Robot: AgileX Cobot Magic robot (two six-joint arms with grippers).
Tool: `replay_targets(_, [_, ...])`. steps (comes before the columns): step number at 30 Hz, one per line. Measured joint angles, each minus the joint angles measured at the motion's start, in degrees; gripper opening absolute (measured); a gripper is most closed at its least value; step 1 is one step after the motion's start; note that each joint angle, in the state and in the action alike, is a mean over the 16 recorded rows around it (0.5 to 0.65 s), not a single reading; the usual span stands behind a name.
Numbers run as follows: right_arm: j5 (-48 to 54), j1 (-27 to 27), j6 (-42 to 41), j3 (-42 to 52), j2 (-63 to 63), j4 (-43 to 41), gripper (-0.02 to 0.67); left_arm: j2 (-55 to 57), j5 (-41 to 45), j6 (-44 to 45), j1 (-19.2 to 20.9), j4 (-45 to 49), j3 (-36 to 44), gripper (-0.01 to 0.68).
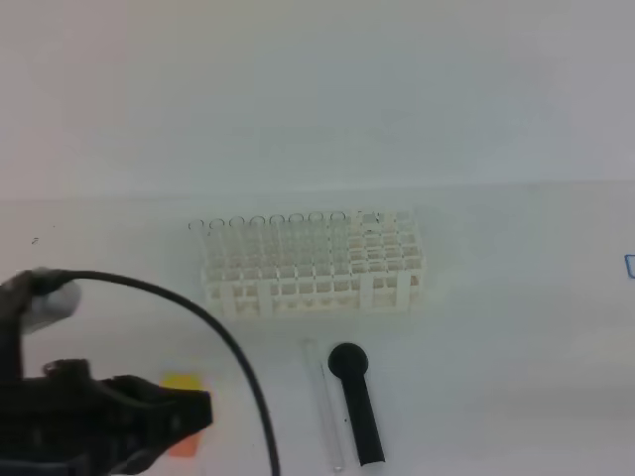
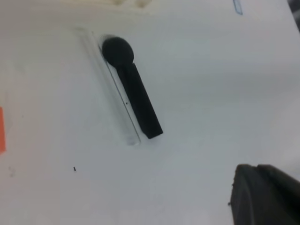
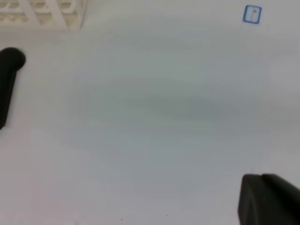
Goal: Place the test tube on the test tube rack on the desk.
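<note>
Lying untouched on the desk (image 1: 496, 327), the test tube (image 1: 324, 407); both grippers' finger spread seemingly indiscernible.

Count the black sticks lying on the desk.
1. The black stick lies on the desk in front of the test tube rack, round head toward the rack, right beside the test tube.

I can read no text anywhere; only a small blue-outlined label (image 3: 252, 14) on my bench (image 3: 164, 117), its mark too blurred.
</note>
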Motion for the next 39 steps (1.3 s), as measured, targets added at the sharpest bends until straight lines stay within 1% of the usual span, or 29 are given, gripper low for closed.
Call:
replay_targets(3, [0.8, 0.0, 0.4, 0.0, 0.0, 0.4, -0.001, 6.9, -4.3, 0.4, -5.6, -0.2, -0.8, -0.001])
replay_targets(6, [1.9, 0.0, 0.7, 0.0, 0.0, 0.6, -0.001, 13.3, -9.0, -2.3, -11.4, 3.0, -2.0, 0.0])
replay_targets(11, [4.1, 0.0, 0.3, 0.0, 0.3, 0.7, 0.012, 23.5, -15.0, -11.2, -19.9, 11.9, -5.5, 0.019])
replay_targets(15, [5.7, 0.0, -0.1, -0.1, 0.5, 0.8, 0.046, 30.9, -16.8, -19.2, -24.1, 19.7, -9.2, 0.068])
replay_targets(18, [6.7, 0.0, -0.5, -0.1, 0.6, 0.8, 0.079, 36.0, -16.4, -24.1, -25.7, 24.6, -12.3, 0.129])
replay_targets(21, [7.5, 0.0, -0.8, -0.1, 0.8, 0.8, 0.114, 40.6, -15.4, -27.4, -26.3, 27.7, -15.3, 0.206])
replay_targets(26, [8.0, 0.0, -1.0, -0.1, 0.9, 0.8, 0.165, 46.7, -13.7, -30.2, -26.4, 29.8, -19.3, 0.336])
replay_targets(29, [8.1, 0.0, -1.0, -0.1, 0.9, 0.8, 0.182, 49.4, -13.2, -30.9, -26.4, 30.1, -20.9, 0.398])
replay_targets(31, [8.1, 0.0, -1.0, -0.1, 0.9, 0.9, 0.187, 50.9, -13.1, -31.2, -26.4, 30.2, -21.6, 0.428])
replay_targets(34, [8.1, 0.0, -1.0, -0.1, 0.9, 1.0, 0.19, 52.6, -12.8, -31.7, -26.4, 30.4, -22.3, 0.455])
replay_targets(39, [8.2, 0.0, -1.0, -0.1, 0.9, 1.4, 0.19, 54.4, -12.5, -32.1, -26.4, 31.5, -22.9, 0.467])
